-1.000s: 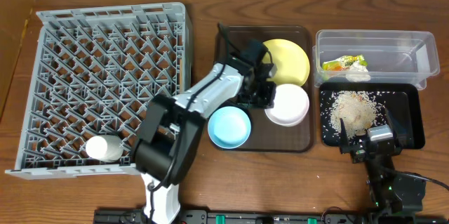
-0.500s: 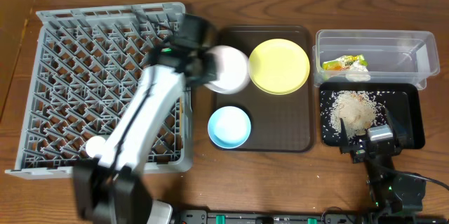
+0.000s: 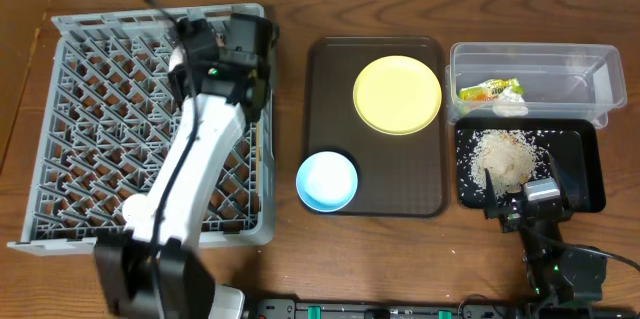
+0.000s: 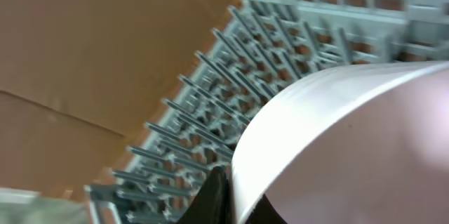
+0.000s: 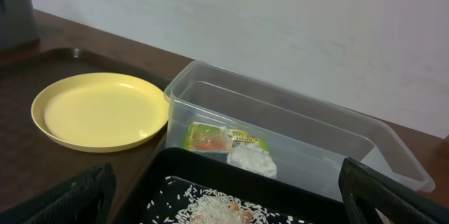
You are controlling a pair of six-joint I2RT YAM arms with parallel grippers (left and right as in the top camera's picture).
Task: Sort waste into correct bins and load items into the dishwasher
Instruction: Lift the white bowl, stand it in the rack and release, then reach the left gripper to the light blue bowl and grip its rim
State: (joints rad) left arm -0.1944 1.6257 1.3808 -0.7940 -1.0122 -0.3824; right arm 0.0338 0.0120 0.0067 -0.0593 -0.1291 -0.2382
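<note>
My left gripper is over the far right corner of the grey dish rack. In the left wrist view it is shut on the rim of the white bowl, held above the rack's pegs. The pale yellow plate and the light blue bowl lie on the brown tray. The clear tub holds the snack wrapper and the white paper. Rice lies in the black tray. My right gripper is open and empty. The cup and chopsticks are hidden.
The dark brown serving tray sits between the rack and the bins. In the right wrist view the open fingers frame the black tray, the tub and the plate. My left arm crosses the rack's right half.
My left gripper lifted the white bowl off the brown tray and carried it left to the rack's far right corner. The right arm has not moved.
</note>
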